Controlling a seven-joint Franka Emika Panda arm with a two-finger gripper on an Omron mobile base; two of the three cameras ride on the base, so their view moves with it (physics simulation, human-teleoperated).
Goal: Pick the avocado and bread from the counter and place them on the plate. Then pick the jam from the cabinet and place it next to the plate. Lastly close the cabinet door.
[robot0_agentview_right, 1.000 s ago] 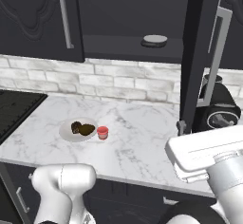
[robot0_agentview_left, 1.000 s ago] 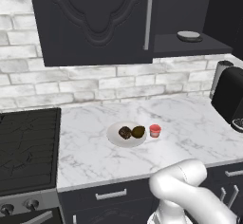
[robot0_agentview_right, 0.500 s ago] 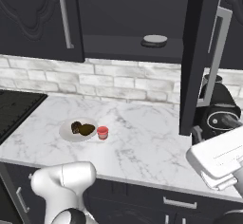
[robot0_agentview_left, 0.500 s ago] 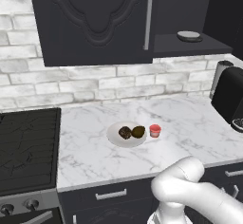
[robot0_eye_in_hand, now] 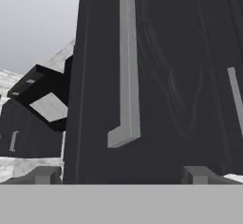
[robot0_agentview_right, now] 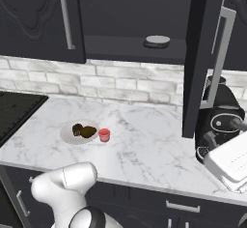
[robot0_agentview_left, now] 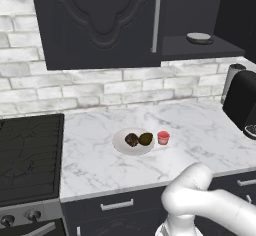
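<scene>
On the counter (robot0_agentview_left: pixel 100 155) (robot0_agentview_right: pixel 144 149) lies the white plate (robot0_agentview_left: pixel 121 145) (robot0_agentview_right: pixel 67 136). It holds the dark brown bread (robot0_agentview_left: pixel 131 139) (robot0_agentview_right: pixel 77 129) and the olive avocado (robot0_agentview_left: pixel 145 138) (robot0_agentview_right: pixel 88 132). The red jam (robot0_agentview_left: pixel 163 137) (robot0_agentview_right: pixel 104 135) stands just right of the plate. The cabinet's right door (robot0_agentview_right: pixel 197 58) (robot0_eye_in_hand: pixel 161 99) hangs open. My gripper (robot0_eye_in_hand: pixel 121 175) is open with nothing between its tips, facing that door's front below its silver handle (robot0_eye_in_hand: pixel 126 66) (robot0_agentview_right: pixel 219 53). The arm's white hand block (robot0_agentview_right: pixel 230 160) sits at the far right.
A grey flat disc (robot0_agentview_left: pixel 199 37) (robot0_agentview_right: pixel 157 41) rests on the open cabinet shelf. A black coffee machine (robot0_agentview_left: pixel 242 100) (robot0_agentview_right: pixel 219 121) stands at the counter's right end, close to the hand. A dark stove (robot0_agentview_left: pixel 27 155) is on the left. The left cabinet door (robot0_agentview_left: pixel 100 20) is shut.
My hand has moved right in the right base view, to the outer side of the open door. The plate, food and jam stay where they were.
</scene>
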